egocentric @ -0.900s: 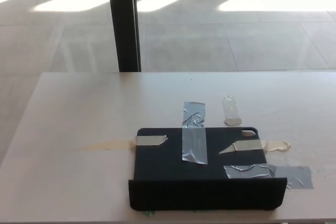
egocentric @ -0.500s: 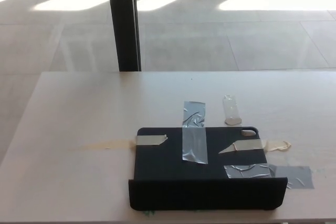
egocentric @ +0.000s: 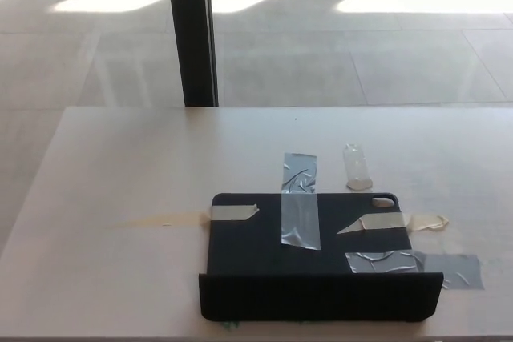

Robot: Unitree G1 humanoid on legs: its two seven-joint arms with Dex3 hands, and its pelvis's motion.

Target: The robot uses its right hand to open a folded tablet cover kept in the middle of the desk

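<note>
The black tablet cover (egocentric: 309, 258) is seen lying flat near the front edge of the pale desk (egocentric: 128, 174), roughly at its middle, with a raised dark flap along its near side. It is held down by strips of tape: a grey duct-tape strip (egocentric: 299, 202) runs over its far edge onto the desk, a second grey piece (egocentric: 417, 266) crosses its right side, and two beige masking-tape strips are laid across it, one at the left (egocentric: 232, 213) and one at the right (egocentric: 393, 223). A short clear piece of tape (egocentric: 357, 167) is stuck to the desk just beyond the cover. Further back, a dark vertical post (egocentric: 192, 30) stands before a sunlit tiled floor.

Neither the right hand nor the left hand is shown, so their state cannot be told. Compared with the earlier pictures, everything is displaced slightly and together, which is read as a small shift of the camera; the cover and its tapes are judged not to have been moved. The opening is therefore taken as not yet begun. For the next step, the right hand would have to be brought in to the raised near flap.
</note>
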